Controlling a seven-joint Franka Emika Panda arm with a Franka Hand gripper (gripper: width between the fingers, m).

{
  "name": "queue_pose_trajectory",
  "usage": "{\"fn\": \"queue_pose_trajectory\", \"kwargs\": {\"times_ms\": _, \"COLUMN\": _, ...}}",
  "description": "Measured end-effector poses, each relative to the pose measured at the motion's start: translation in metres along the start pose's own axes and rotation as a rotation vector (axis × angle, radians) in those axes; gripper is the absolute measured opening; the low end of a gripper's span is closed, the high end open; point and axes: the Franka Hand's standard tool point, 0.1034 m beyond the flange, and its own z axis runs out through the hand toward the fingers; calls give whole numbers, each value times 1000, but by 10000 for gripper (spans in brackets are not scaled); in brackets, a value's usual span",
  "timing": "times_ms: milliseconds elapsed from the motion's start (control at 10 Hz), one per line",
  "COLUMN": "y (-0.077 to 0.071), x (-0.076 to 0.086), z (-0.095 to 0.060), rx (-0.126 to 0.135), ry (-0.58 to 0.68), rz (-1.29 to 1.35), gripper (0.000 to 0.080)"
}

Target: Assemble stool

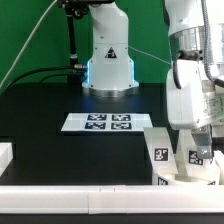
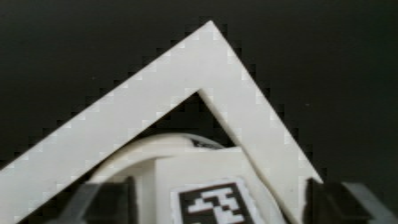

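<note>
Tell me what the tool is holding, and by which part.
Cannot be told. A tagged white stool part sits between the fingers of the tool, but whether there is contact is not visible in either view.

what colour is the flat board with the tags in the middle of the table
White, carrying black-and-white square tags; the marker board shows best in the exterior view.
</note>
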Motion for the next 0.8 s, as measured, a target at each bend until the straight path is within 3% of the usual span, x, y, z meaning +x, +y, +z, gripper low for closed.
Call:
{"fn": "queue_pose_trajectory", "kwargs": {"times_ms": 100, "y": 0, "x": 0, "z": 0, "rx": -1, "ry": 0, "rz": -41, "gripper": 608}}
{"fn": "queue_pose_trajectory", "kwargs": {"times_ms": 300, "y": 2, "x": -8, "z": -11, "rx": 0, "ry": -19, "rz": -210, "gripper": 642}}
{"fn": "queue_pose_trajectory", "kwargs": {"times_ms": 600, "y": -9, "x": -22, "z": -38, "rx": 6, "ry": -52, "rz": -649, "gripper": 649}}
{"fn": "queue_pose_trajectory", "kwargs": {"times_ms": 700, "y": -20, "x": -26, "z": -43, "rx": 23, "ry": -56, "rz": -765, "gripper": 649}}
{"fn": "queue_pose_trajectory", "kwargs": {"times_ms": 800, "y": -19, "x": -24, "z": -40, "rx": 25, "ry": -48, "rz": -812, "gripper": 649}}
